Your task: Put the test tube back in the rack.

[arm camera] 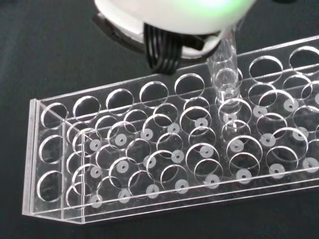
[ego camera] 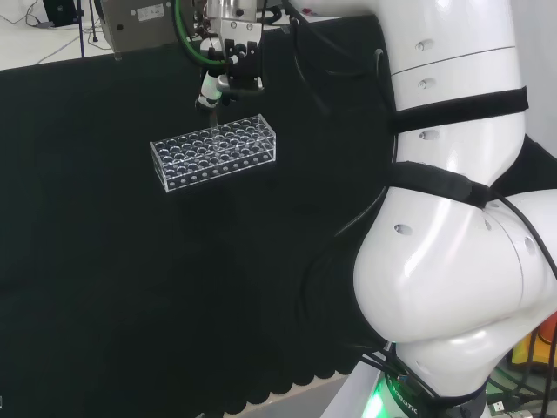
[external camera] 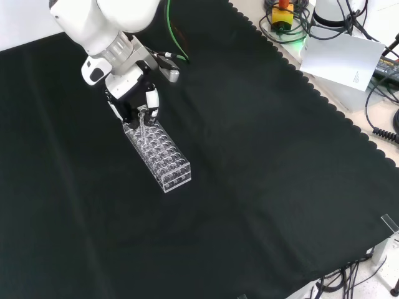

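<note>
In the front view, black cloth (external camera: 262,174) covers the bench, bare around the clear rack (external camera: 157,153); off its right edge lie a white sheet (external camera: 340,59) and cables (external camera: 380,118), well apart from the work. Nothing stands between the hand (external camera: 134,99) and the rack. The hand comes down from the top of that view over the rack's far end, fingers curled and pinching a clear test tube (external camera: 143,124). The tube hangs nearly upright. In the wrist view its lower end (arm camera: 227,82) sits in a hole of the rack's top plate (arm camera: 164,119), in the row nearest the hand.
</note>
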You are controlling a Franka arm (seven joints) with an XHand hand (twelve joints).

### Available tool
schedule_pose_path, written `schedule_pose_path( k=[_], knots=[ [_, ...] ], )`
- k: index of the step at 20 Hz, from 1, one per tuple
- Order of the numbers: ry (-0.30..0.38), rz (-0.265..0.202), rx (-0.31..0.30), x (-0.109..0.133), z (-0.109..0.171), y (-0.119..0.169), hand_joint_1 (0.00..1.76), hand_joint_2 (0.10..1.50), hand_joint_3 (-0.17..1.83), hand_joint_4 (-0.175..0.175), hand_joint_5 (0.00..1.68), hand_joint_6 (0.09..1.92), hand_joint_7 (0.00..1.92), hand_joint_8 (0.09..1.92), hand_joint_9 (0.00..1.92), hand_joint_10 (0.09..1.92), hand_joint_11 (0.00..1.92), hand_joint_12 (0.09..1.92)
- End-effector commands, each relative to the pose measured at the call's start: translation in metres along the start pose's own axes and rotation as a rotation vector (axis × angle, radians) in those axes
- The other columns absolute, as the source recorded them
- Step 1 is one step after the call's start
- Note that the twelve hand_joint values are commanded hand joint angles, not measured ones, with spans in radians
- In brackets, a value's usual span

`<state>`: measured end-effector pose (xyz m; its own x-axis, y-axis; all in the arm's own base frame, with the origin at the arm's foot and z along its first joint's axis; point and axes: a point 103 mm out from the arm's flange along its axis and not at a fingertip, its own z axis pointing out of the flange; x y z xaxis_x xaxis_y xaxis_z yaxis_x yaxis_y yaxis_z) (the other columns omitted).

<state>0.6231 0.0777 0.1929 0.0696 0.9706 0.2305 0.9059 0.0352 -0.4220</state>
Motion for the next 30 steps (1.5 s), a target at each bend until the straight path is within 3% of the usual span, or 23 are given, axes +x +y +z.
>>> schedule_pose_path(
  k=[1, 7, 18, 22, 24, 26, 28, 30],
  knots=[
    [-0.002, -0.009, 0.017, 0.002, 0.014, 0.002, 1.44, 0.64, 0.58, -0.175, 1.34, 0.28, 1.42, 0.66, 1.57, 0.09, 1.15, 0.98],
    [0.008, -0.019, 0.037, 0.007, 0.029, 0.009, 1.44, 0.64, 0.58, -0.175, 1.34, 0.27, 1.42, 0.66, 1.57, 0.09, 1.15, 0.98],
    [0.015, -0.024, 0.042, 0.005, 0.029, 0.012, 1.44, 0.64, 0.58, -0.175, 1.34, 0.27, 1.42, 0.66, 1.57, 0.09, 1.14, 0.98],
    [0.058, -0.053, 0.119, 0.003, 0.027, 0.01, 1.44, 0.64, 0.58, -0.175, 1.34, 0.27, 1.42, 0.66, 1.57, 0.09, 1.14, 0.98],
    [0.073, -0.069, 0.139, 0.003, 0.025, 0.008, 1.27, 0.55, 0.67, -0.093, 1.21, 0.28, 1.16, 0.69, 1.48, 0.09, 0.88, 1.17],
    [0.086, -0.084, 0.14, 0.003, 0.022, 0.007, 1.15, 0.5, 0.7, -0.016, 0.91, 0.41, 0.76, 0.81, 1.26, 0.09, 0.63, 1.33],
    [0.094, -0.099, 0.131, 0.004, 0.016, 0.005, 1.1, 0.49, 0.68, 0.018, 0.66, 0.53, 0.49, 0.87, 1.07, 0.09, 0.46, 1.43],
    [0.095, -0.112, 0.116, 0.006, 0.011, 0.004, 1.08, 0.49, 0.66, 0.03, 0.56, 0.56, 0.35, 0.89, 0.96, 0.09, 0.38, 1.47]
  ],
)
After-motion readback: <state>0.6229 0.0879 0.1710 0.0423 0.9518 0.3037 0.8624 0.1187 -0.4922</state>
